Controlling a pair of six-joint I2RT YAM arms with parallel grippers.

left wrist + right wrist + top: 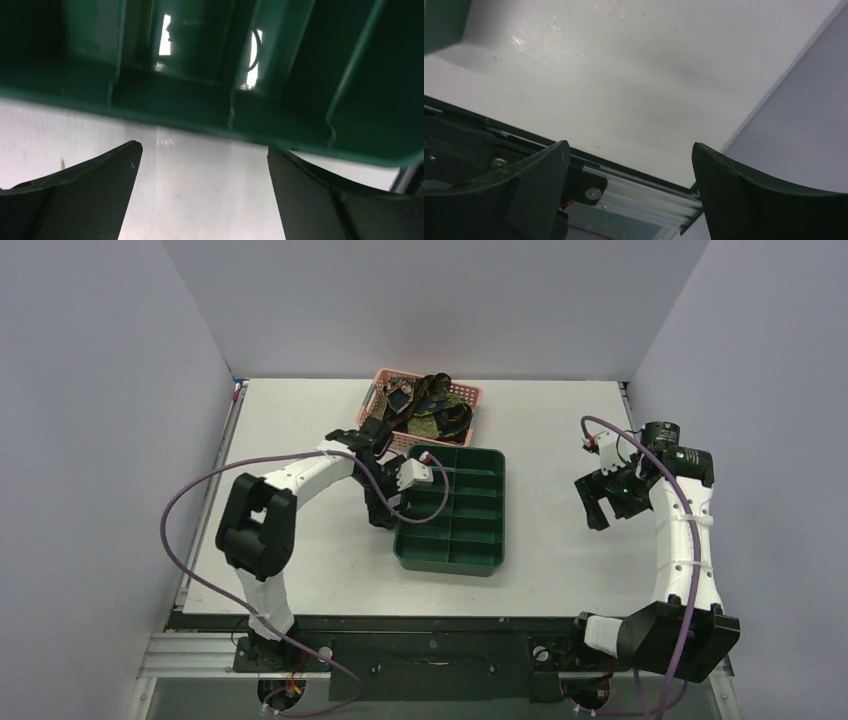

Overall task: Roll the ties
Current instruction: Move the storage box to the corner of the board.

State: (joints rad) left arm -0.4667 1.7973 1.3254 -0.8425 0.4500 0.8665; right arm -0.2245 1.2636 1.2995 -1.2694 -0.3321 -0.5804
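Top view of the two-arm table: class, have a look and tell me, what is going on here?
Nothing is being handled yet. The ties lie heaped in the pink basket at the far side of the table. The left arm reaches down beside the green tray's left wall, jaws open and empty. The right arm hangs over the table to the tray's right, jaws open too. No tie is out of the basket yet.

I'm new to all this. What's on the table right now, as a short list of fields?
ties: loose heap in the pink basket
green tray: compartments empty, beside the basket on its near side
left gripper: open, empty, at the tray's left wall
right gripper: open, empty, over bare table, right of the tray
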